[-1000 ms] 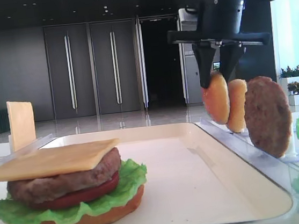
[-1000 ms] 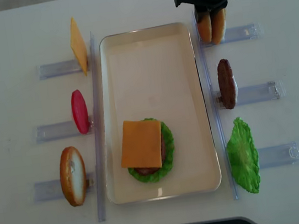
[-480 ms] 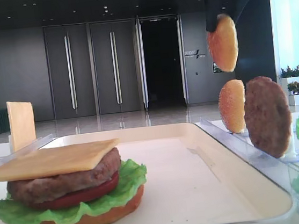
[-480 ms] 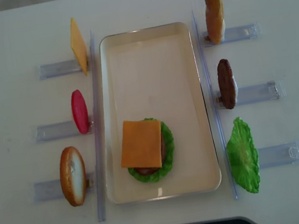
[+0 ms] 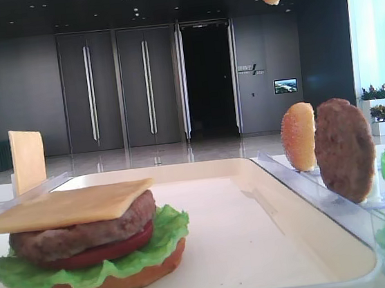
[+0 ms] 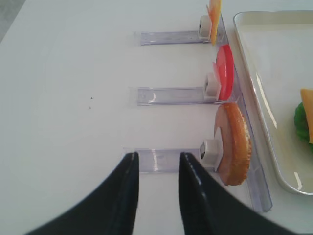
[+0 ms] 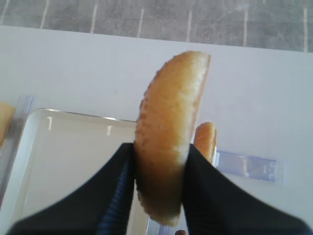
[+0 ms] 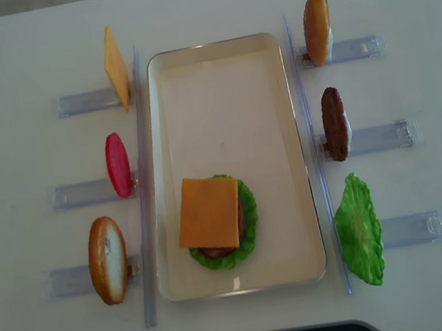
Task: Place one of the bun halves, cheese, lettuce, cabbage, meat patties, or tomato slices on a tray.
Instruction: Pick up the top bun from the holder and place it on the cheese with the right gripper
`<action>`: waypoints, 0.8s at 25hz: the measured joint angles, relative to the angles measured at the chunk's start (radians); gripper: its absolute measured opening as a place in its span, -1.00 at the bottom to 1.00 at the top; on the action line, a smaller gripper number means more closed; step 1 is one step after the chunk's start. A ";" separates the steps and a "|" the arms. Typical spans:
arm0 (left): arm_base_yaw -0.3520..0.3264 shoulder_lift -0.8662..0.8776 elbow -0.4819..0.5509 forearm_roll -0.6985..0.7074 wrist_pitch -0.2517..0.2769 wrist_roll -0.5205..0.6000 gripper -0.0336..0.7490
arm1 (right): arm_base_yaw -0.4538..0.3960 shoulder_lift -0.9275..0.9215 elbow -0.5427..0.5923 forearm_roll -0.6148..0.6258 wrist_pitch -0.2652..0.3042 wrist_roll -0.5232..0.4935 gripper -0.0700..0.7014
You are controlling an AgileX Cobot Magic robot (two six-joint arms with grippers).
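Bun half (image 7: 168, 142) clamped upright between right fingers (image 7: 120, 186), lifted clear above tabletop (image 7: 73, 63), near tray (image 7: 58, 161) corner. Second bun (image 7: 205, 139) left standing in clear rack (image 7: 249, 165) below. Left fingers (image 6: 128, 196) open, empty, hovering beside bun base (image 6: 234, 143).

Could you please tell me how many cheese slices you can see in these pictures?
2. One cheese slice lies flat on top of the stacked burger on the tray. The other cheese slice stands upright in the clear rack left of the tray's far end. None seems hidden.
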 joint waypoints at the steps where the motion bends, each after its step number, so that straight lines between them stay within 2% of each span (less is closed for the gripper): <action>1: 0.000 0.000 0.000 0.000 0.000 0.000 -0.35 | 0.000 -0.003 -0.001 0.000 0.000 0.000 -0.20; 12: 0.000 0.000 0.000 0.000 0.000 0.000 -0.35 | 0.000 -0.060 0.007 0.007 0.001 0.005 -0.20; 15: 0.000 0.000 0.000 0.000 0.000 0.000 -0.35 | 0.000 -0.125 0.060 0.015 0.001 0.013 -0.20; 20: 0.000 0.000 0.000 0.000 0.000 0.000 -0.35 | 0.000 -0.266 0.223 0.010 0.001 0.019 -0.20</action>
